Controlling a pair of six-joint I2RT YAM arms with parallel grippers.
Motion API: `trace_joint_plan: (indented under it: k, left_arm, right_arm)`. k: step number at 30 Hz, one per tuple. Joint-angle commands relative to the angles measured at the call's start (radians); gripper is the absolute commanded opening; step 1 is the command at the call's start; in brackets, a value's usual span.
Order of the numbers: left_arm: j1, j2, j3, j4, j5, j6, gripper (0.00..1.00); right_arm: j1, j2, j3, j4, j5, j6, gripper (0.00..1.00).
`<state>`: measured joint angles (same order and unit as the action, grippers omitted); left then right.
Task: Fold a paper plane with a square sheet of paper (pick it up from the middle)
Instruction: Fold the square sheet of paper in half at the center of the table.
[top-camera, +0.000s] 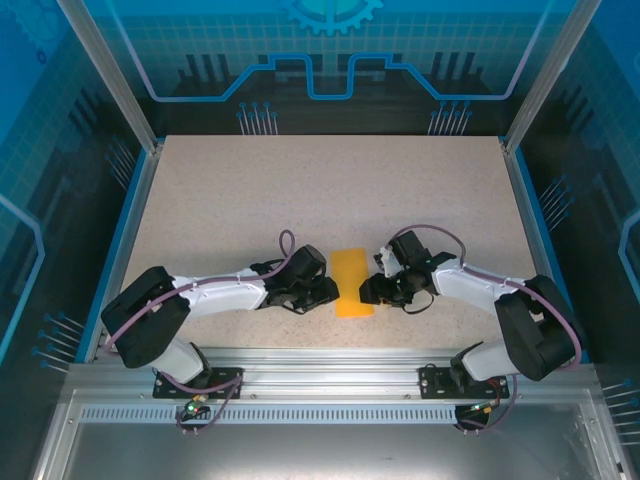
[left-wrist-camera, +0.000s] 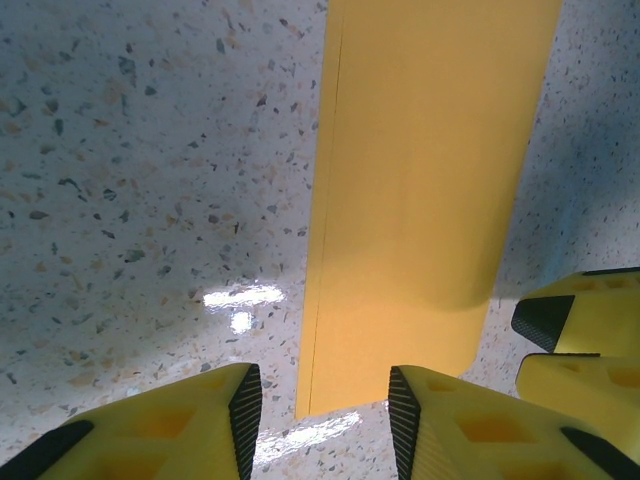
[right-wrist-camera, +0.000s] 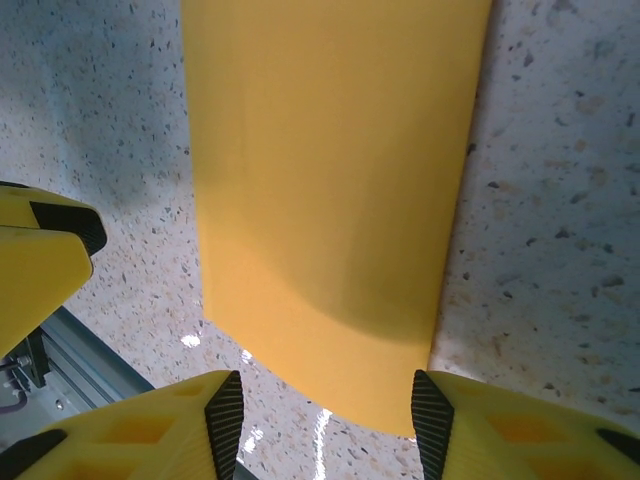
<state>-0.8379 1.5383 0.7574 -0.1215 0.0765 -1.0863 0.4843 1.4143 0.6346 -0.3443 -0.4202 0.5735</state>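
Paper: the square sheet of paper (top-camera: 352, 282), orange-yellow, lies doubled over into a narrow strip. It sits on the desk (top-camera: 250, 190) toward the near edge, directly between the two arms.
Layers: in the left wrist view the top leaf sits slightly off the lower one along one long edge. The end nearest the fingers is rounded and bowed up, so by my reading the fold is soft and not yet a sharp crease.
Left pincer: the left pincer (left-wrist-camera: 325, 400) is released and pinches nothing. Its fingers are parted, with a corner of the strip's end lying between them. I cannot tell whether the tips touch the paper.
Right pincer: the right pincer (right-wrist-camera: 328, 405) is also released and empty. Its fingers stand narrower than the strip, and the strip's end reaches in between them.
Spacing: the pincers face each other across the strip and are close. Each one's yellow tips show at the edge of the other's wrist view.
Step in hand (judged): setting the first half-fold flat before any nose or wing folds.
Doing it well: square the two leaves up before pressing, because an offset creased in now carries into every later fold. Pin the strip with one pincer near the free edges. Run the other along the bowed fold from the middle outward, with light, even pressure.
Watch for: thin paper skidding on the smooth speckled desk, a tip catching the lifted leaf and reopening it, and the two pincers knocking together.
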Motion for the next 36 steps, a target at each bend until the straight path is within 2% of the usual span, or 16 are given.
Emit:
trace_joint_plan:
  k: [1,7,14,16,18,21,26,36]
  left_arm:
    - [-0.009,0.015,0.012,0.009,0.008,-0.022,0.42]
    - [-0.009,0.027,-0.002,0.026,0.014,-0.034,0.41]
    - [-0.009,-0.014,-0.009,-0.008,-0.034,-0.037,0.4]
    - [-0.009,-0.051,-0.013,-0.05,-0.076,-0.031,0.41]
    - [-0.007,-0.086,-0.013,-0.096,-0.111,-0.017,0.42]
    - [0.009,-0.124,-0.027,-0.123,-0.124,-0.002,0.42]
    - [0.053,-0.19,-0.074,-0.123,-0.11,0.007,0.43]
    - [0.123,-0.348,-0.144,-0.18,-0.103,0.031,0.47]
  right_arm:
    - [0.002,0.027,0.004,0.022,-0.038,0.001,0.51]
    - [0.003,0.05,-0.003,0.023,-0.045,0.002,0.53]
    - [0.02,-0.035,-0.012,0.016,-0.095,-0.01,0.56]
    - [0.029,-0.102,-0.001,-0.026,-0.056,-0.043,0.6]
    - [0.028,-0.134,0.032,-0.111,0.045,-0.077,0.64]
    - [0.021,-0.08,0.086,-0.217,0.118,-0.09,0.67]
    - [0.054,0.01,0.07,-0.144,0.082,-0.031,0.69]
    - [0.143,0.061,0.058,-0.073,0.072,0.05,0.69]
